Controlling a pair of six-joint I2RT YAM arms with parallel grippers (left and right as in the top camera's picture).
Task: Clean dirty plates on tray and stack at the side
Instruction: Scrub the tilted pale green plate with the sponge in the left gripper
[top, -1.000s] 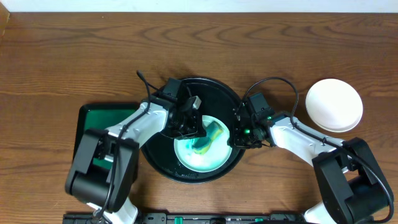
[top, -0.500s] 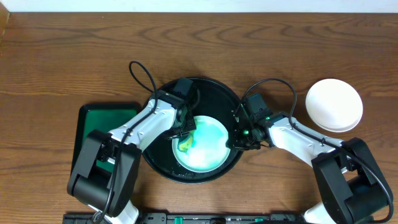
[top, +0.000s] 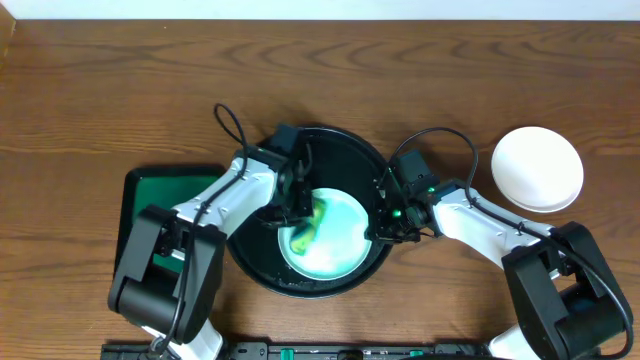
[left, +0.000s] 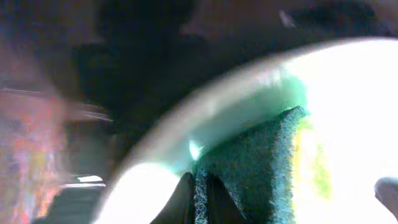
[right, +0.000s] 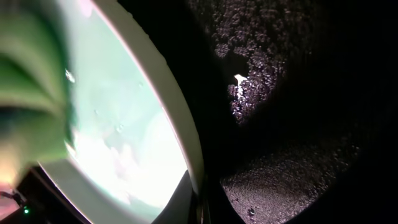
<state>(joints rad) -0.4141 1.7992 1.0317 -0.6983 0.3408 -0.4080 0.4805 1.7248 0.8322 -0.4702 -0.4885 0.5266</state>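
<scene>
Sponge on the mint plate, black tray mid-worktop
Overhead: left pincer clamped on the sponge; white plate well apart, right. The right wrist view shows the right pincer nipping the mint plate's rim

Over the black tray, the left gripper, clamping a sponge, covers the left half of the plate; the right gripper pinches its right rim. A green tray flanks left, a white plate right. Bare table lies behind.
</scene>
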